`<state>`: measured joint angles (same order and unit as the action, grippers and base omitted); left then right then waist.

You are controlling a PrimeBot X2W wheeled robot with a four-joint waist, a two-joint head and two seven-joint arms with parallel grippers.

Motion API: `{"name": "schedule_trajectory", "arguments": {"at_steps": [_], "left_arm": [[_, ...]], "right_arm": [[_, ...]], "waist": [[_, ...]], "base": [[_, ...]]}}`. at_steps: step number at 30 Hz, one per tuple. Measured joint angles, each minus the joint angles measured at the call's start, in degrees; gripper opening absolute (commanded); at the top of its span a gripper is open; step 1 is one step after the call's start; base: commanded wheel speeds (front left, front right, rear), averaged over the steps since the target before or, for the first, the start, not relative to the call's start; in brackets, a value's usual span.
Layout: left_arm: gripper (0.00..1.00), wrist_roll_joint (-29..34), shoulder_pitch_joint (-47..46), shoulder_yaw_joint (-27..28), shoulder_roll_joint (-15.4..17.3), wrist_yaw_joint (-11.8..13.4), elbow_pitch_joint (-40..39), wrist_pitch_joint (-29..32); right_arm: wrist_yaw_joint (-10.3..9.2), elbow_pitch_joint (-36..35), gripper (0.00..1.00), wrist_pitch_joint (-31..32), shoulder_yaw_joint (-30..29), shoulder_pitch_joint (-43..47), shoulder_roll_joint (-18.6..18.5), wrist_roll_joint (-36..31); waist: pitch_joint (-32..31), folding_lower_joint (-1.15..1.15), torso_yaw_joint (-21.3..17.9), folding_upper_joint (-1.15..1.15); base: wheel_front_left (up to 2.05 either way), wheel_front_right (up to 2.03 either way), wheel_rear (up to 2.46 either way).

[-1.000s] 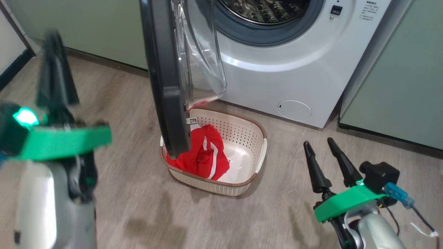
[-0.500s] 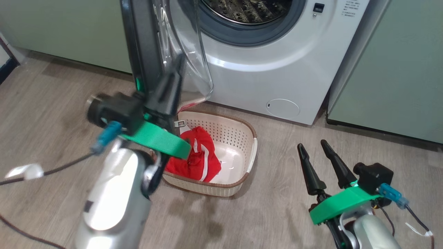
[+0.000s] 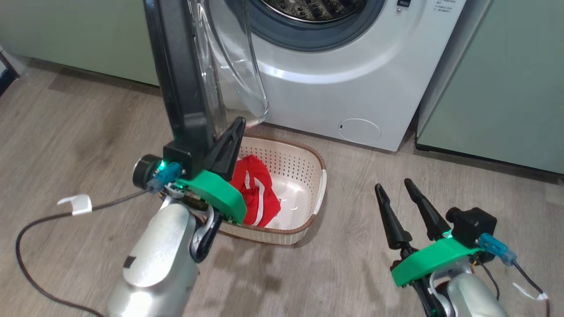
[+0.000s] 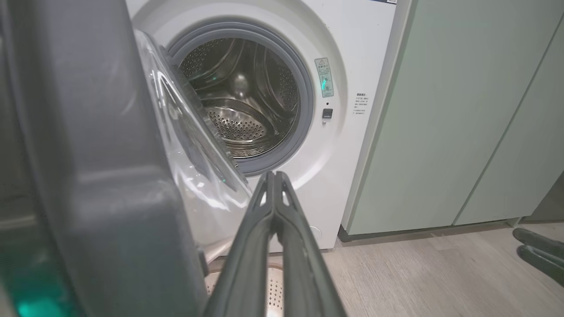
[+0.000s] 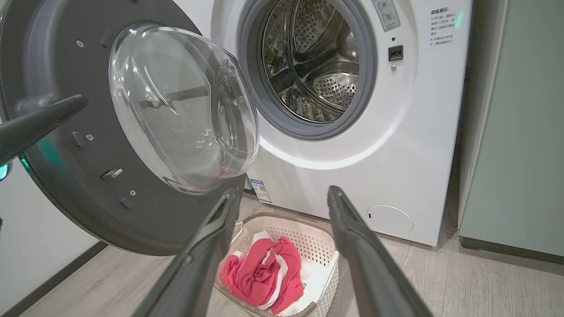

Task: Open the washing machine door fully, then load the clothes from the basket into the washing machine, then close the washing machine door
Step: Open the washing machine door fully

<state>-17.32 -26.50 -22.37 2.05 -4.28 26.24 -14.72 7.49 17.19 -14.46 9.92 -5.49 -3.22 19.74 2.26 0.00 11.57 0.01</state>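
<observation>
Left pincer (image 3: 237, 125) nearer door (image 3: 176, 79); clothes (image 3: 253, 189) in basket (image 3: 320, 187)

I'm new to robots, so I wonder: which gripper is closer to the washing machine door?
Left. The left gripper is beside the lower rim of the washing machine door, fingers together; the right gripper hangs over the floor, right of the basket, well apart.
</observation>
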Motion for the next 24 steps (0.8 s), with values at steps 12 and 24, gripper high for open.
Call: {"name": "schedule_trajectory", "arguments": {"at_steps": [12,24], "left_arm": [[0.00,-0.4,-0.8,2.1,-0.1,0.4,2.5,0.0],[0.00,-0.7,-0.7,6.7,-0.2,-0.1,3.7,0.0]], "right_arm": [[0.00,0.5,1.00,0.0,-0.4,-0.8,0.0,0.0],[0.00,0.8,1.00,0.0,-0.5,-1.0,0.0,-0.7]], "waist": [[0.0,0.00,2.8,0.00],[1.0,0.00,8.2,0.00]], "base": [[0.00,0.00,0.00],[0.00,0.00,0.00]]}}
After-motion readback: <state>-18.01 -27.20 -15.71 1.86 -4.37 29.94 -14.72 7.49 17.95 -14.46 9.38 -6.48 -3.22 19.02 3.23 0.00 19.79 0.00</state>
